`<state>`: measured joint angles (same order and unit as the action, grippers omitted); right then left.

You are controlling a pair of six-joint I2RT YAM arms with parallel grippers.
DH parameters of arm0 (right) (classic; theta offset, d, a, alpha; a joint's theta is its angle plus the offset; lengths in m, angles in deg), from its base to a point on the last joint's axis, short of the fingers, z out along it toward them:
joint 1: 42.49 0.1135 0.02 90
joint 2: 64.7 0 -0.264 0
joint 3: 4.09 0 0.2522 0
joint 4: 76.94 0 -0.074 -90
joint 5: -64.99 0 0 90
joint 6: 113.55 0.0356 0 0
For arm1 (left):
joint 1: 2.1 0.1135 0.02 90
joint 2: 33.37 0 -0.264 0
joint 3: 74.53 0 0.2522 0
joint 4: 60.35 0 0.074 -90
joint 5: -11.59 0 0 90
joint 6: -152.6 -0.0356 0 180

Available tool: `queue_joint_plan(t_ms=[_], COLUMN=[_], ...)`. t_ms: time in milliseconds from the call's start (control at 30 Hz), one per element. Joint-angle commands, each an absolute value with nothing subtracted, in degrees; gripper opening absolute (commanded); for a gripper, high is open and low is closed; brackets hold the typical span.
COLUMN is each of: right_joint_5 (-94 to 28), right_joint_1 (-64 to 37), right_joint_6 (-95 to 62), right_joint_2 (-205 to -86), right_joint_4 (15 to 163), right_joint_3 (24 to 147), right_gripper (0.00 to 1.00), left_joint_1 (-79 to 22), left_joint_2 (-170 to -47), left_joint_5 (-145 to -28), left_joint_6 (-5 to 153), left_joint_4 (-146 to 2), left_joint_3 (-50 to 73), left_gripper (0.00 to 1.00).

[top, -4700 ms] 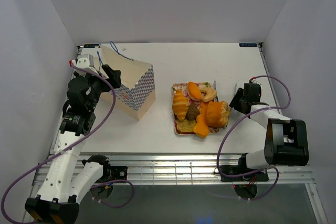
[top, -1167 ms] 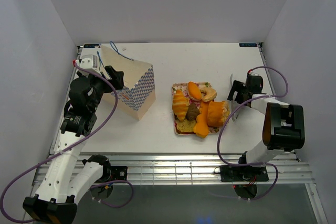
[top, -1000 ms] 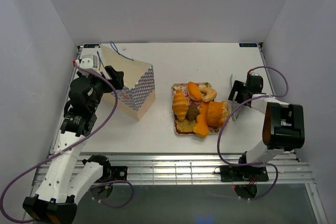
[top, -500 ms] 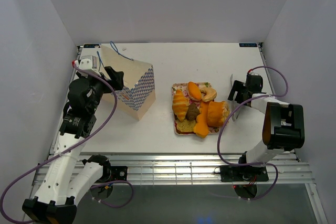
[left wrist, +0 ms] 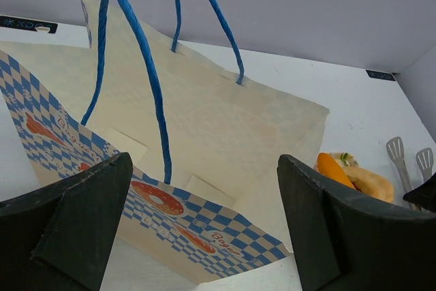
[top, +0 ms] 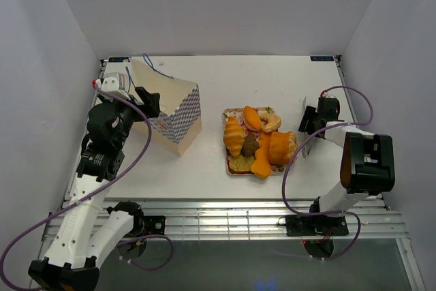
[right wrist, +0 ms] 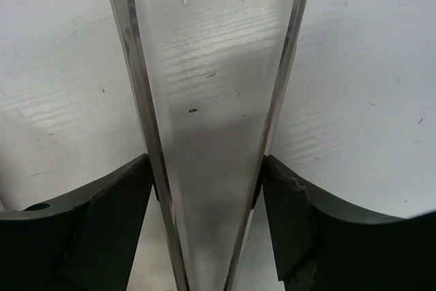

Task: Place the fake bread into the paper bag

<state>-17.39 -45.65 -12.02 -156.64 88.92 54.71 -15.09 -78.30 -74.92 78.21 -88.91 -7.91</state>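
Right claw (right wrist: 206, 168) pinches the metal tongs (right wrist: 136, 66) across both blades, just right of the tray (top: 235, 171). Fake bread (top: 259, 142) is piled on that tray, leftward and nearest this arm; paper bag (top: 170, 110) well left of the tray

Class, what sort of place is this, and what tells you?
Probably a robot test booth: plain white walls enclose a white table, with a white-and-black left arm and right arm mounted at its near edge.

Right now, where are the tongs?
The tongs are on the table's right side, just right of the tray, between the right pincer's fingers. Their tips show at the left wrist view's right edge.
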Motion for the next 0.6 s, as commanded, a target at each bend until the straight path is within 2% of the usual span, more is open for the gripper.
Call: queue_joint_plan(t_ms=[0,567], right_joint_5=[-17.4,-20.2], right_joint_1=[-45.1,-43.3], right_joint_6=[-11.4,-12.6], right_joint_2=[-158.3,-145.6], right_joint_4=[83.4,72.4], right_joint_3=[53.9,59.7], right_gripper=[0.69,0.66], left_joint_1=[-15.5,-15.4], left_joint_2=[-77.2,-76.2], left_joint_5=[-74.7,-73.3], left_joint_6=[77.6,77.6], left_joint_4=[-88.9,-88.3], left_joint_3=[-8.6,-9.3], left_gripper=[0.98,0.98])
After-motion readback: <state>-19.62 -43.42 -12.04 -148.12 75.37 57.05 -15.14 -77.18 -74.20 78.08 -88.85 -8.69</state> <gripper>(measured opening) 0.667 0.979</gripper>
